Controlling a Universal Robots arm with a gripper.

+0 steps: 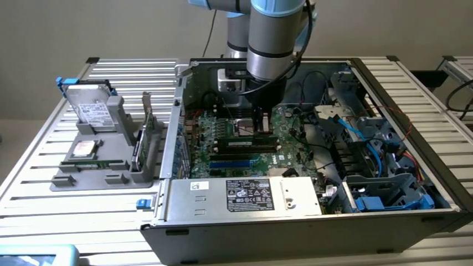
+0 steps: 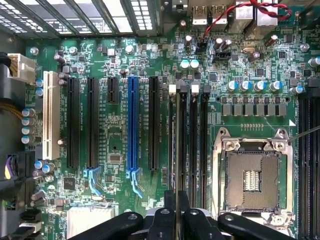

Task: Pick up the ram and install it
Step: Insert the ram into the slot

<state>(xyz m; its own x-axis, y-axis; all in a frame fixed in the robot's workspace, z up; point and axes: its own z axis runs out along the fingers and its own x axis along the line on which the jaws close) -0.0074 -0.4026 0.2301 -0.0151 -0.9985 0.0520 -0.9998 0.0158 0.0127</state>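
Tool (image 2: 176, 214) tight around thin ram (image 2: 176, 150), in line with motherboard (image 2: 115, 145) slot (image 2: 182, 130)

Plain workroom, slatted desk, soft even light.
Desk (image 1: 81, 221) top = silver alu slats w/ dark gaps. Behind desk: bare beige wall (image 1: 88, 27), flat tone. Off desk's far corner, exterior view's right: 2nd slatted bench (image 1: 462, 64). Beside desk, exterior view's left: pale strip, prob. floor (image 1: 13, 144). Shadows on desk faint, diffuse.

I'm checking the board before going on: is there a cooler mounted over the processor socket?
No, in the wrist view the processor socket lies bare, its metal frame and contact field uncovered.
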